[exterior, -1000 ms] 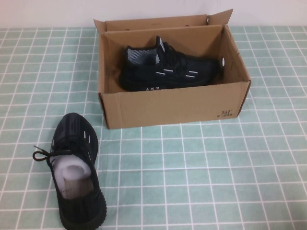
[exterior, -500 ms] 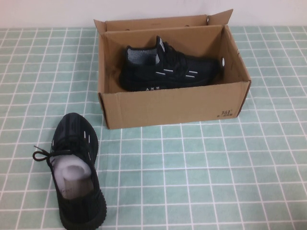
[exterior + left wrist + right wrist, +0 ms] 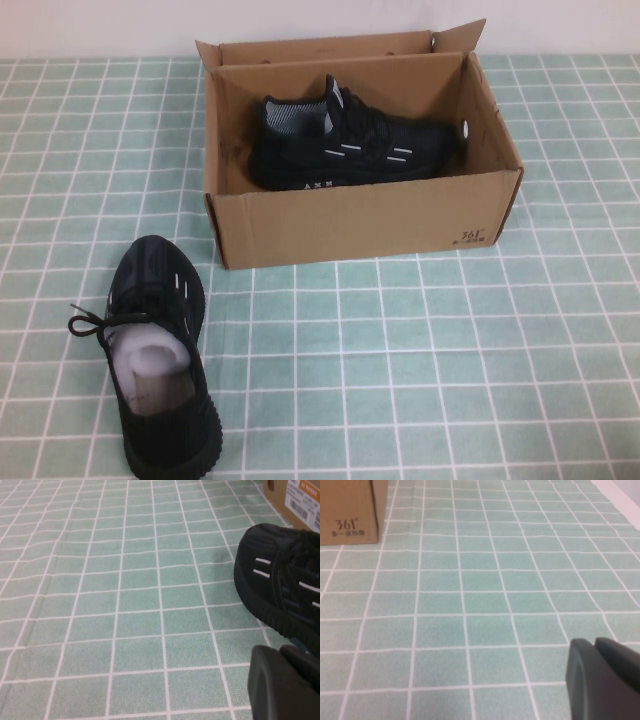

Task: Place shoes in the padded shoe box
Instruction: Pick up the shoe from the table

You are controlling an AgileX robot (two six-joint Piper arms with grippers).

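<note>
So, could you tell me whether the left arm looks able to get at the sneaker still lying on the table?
Probably yes. The loose sneaker lies on the open tablecloth on the robot's left, apart from the box, and the left gripper is right beside it with nothing between.

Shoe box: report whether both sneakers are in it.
No, only one. One sneaker lies inside the shoe box; the other sneaker sits on the tablecloth outside, near the left claw.

One shoe boxed, one out on the surface.
One shoe lies inside the box; the other shoe lies on the surface, before the box's left corner. Left tool hangs beside that shoe, right tool right of the box.
</note>
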